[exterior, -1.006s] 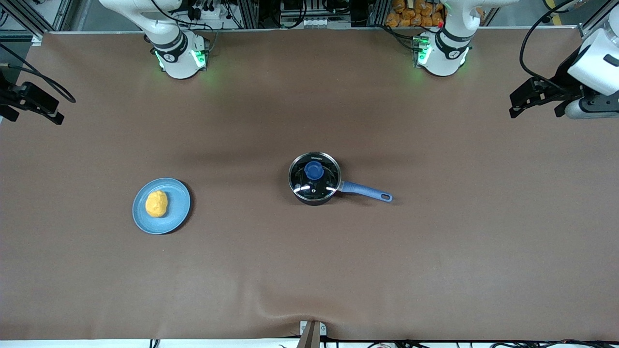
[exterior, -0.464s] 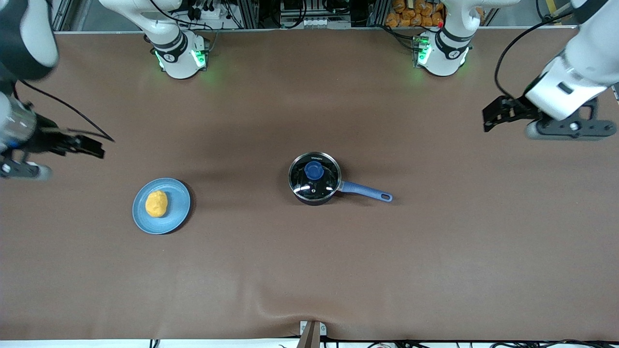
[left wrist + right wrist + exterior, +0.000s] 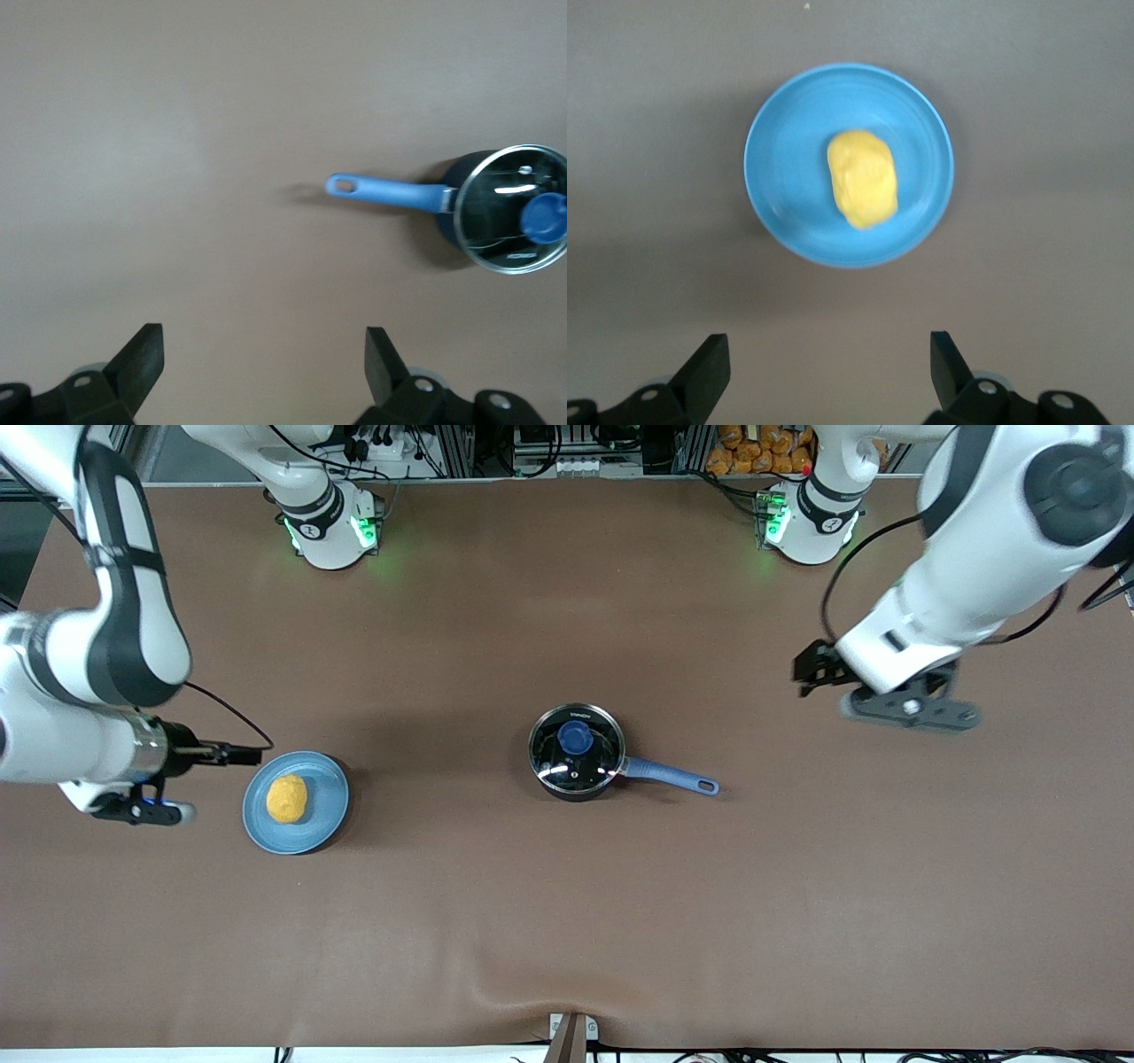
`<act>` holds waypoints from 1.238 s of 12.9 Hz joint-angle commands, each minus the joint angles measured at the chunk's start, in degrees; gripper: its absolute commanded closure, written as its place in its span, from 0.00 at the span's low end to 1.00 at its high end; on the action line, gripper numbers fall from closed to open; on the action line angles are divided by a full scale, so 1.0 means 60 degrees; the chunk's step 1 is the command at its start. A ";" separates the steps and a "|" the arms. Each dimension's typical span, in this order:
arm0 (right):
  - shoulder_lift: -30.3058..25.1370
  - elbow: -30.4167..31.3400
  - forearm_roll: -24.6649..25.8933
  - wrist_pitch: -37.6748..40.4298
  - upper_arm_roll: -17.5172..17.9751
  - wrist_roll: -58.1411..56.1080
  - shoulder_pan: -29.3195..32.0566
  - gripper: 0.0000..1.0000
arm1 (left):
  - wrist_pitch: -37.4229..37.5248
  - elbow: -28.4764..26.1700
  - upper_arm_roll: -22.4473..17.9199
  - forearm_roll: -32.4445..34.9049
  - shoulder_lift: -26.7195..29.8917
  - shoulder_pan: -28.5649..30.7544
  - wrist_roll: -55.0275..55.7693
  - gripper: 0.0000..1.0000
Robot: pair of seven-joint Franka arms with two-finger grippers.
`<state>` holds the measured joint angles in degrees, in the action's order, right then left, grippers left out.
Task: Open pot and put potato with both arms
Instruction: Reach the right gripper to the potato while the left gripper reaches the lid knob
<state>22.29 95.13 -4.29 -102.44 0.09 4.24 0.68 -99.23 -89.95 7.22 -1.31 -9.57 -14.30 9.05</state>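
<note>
Over the table, both open grippers have moved inward, left gripper toward the lidded pot (image 3: 576, 753), right gripper toward the blue plate.

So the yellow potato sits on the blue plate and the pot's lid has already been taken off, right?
Not quite. The potato does sit on the blue plate, but the lid is on the pot, blue knob up, as the front view shows.

front: high, faces robots | left wrist: down on pot (image 3: 509, 209) | right wrist: down on plate (image 3: 780, 190)
</note>
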 commanded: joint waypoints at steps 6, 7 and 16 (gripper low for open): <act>0.1220 0.1254 -0.0223 -0.3169 0.0043 -0.1087 0.0487 0.00 | -0.2241 0.2009 -0.0074 -0.0118 -0.3541 -0.3077 0.4019 0.00; 0.1353 0.1254 -0.0223 -0.3359 0.0043 -0.1189 0.0545 0.00 | -0.2386 0.2246 -0.0075 -0.0118 -0.3879 -0.3254 0.5073 0.00; 0.2276 0.1240 -0.0911 -0.4092 0.0043 -0.1263 0.0561 0.00 | -0.3252 0.2116 -0.0368 0.0876 -0.5069 -0.4662 0.9872 0.00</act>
<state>34.83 102.74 -8.21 -125.51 -0.12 -1.93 3.55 -119.14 -78.61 5.80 1.34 -38.56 -40.95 64.56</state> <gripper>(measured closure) 0.000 0.000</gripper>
